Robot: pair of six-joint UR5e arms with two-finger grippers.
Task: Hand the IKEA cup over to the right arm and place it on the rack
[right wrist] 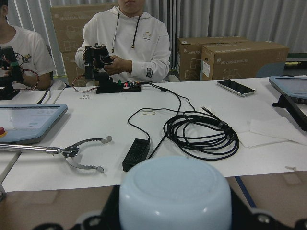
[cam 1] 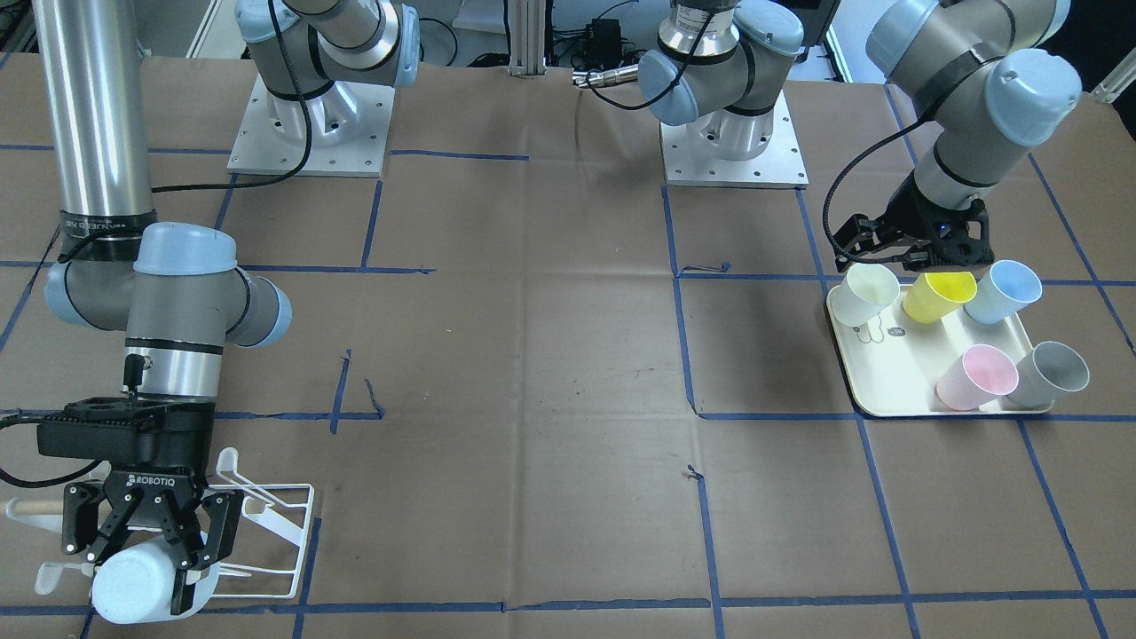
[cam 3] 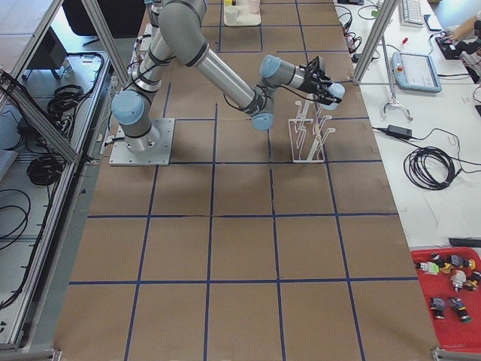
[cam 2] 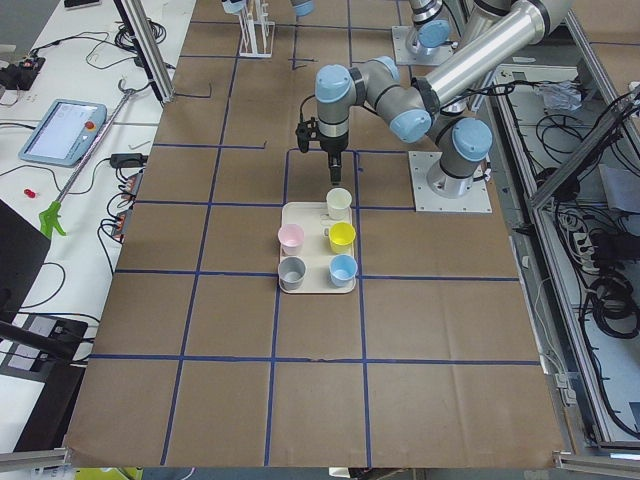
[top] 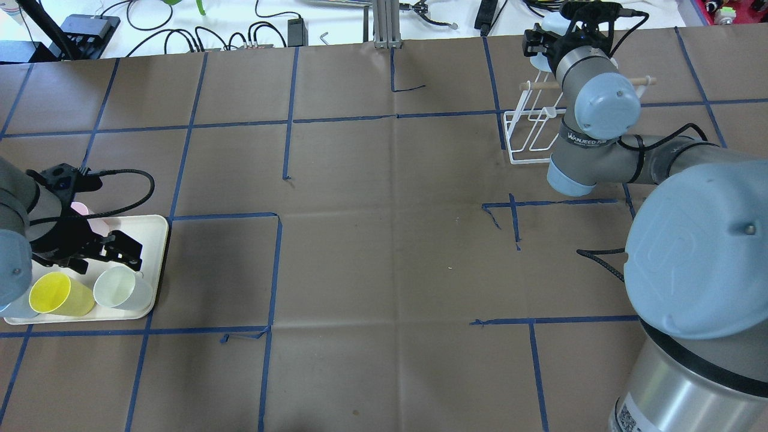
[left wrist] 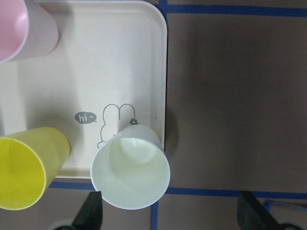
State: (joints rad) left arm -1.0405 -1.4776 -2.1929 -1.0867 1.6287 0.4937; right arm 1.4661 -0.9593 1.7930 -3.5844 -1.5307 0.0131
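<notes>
My right gripper [cam 1: 142,568] is shut on a pale blue cup [cam 1: 129,590], held bottom-outward at the outer end of the white wire rack [cam 1: 271,532]. The cup's base fills the bottom of the right wrist view [right wrist: 175,191]. Whether it sits on a prong I cannot tell. The rack's wooden dowel [top: 540,85] shows beside the wrist. My left gripper [left wrist: 172,218] is open and empty, hovering above a pale whitish-green cup [left wrist: 130,172] on the cream tray [left wrist: 129,57]; its fingers [left wrist: 91,215] straddle that cup from above without touching.
The tray [cam 1: 887,373] also holds a yellow cup [cam 1: 938,295], a blue cup [cam 1: 1003,290], a pink cup [cam 1: 976,376] and a grey cup [cam 1: 1053,373]. Brown paper with blue tape lines covers the table. Cables and people are beyond the far edge.
</notes>
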